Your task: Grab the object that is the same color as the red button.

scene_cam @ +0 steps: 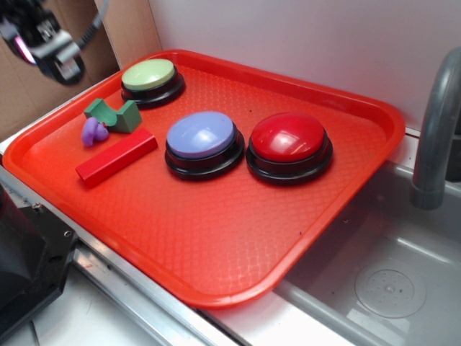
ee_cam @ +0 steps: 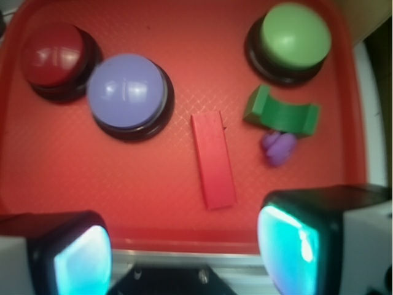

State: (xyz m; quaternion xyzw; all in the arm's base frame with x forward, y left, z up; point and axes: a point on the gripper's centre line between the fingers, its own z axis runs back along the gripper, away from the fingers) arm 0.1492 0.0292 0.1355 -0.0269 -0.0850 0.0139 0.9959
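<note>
Pincer point(ee_cam: 184, 252): wide open, empty, high over the tray's near rim.
Red block point(ee_cam: 213, 160): flat on the orange tray point(scene_cam: 238, 238), between the lilac button point(ee_cam: 127, 91) and the green notched block point(ee_cam: 282, 112).
Match: red button point(scene_cam: 289, 137).
Grasp: close across the narrow width, mid-length.
Room: clear both sides; purple piece point(ee_cam: 279, 147) nearest.

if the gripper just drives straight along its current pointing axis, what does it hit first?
Probably the red block: in the wrist view it lies nearly centred ahead of the open gripper. The green notched block and purple piece sit off to one side. Depth is unclear, so it might instead meet bare tray just short of the block.
</note>
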